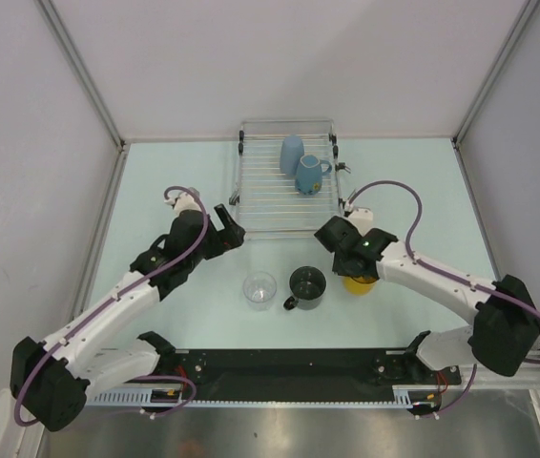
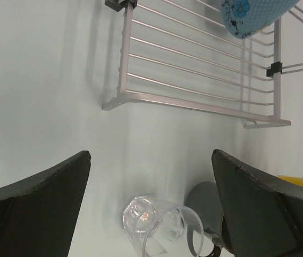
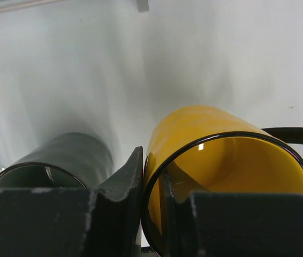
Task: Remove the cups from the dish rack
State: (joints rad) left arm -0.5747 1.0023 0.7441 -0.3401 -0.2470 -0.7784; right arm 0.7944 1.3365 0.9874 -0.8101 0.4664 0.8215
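The dish rack [image 1: 270, 205] stands at the back centre and holds the pale blue handleless cup [image 1: 291, 153] and the blue handled mug [image 1: 308, 176]. The clear glass tumbler [image 1: 259, 289] and the dark grey mug [image 1: 307, 286] stand on the table in front of it. My right gripper [image 1: 352, 268] is shut on the yellow mug's rim [image 3: 221, 144], one finger inside and one outside, beside the dark grey mug [image 3: 71, 158]. My left gripper [image 1: 235, 227] is open and empty by the rack's near left corner, above the tumbler [image 2: 162, 227].
The rack [image 2: 194, 69] and a blue cup [image 2: 250, 16] show in the left wrist view, with the grey mug [image 2: 205, 203] below. Grey walls enclose the table on the left, back and right. A black rail [image 1: 289, 372] runs along the near edge.
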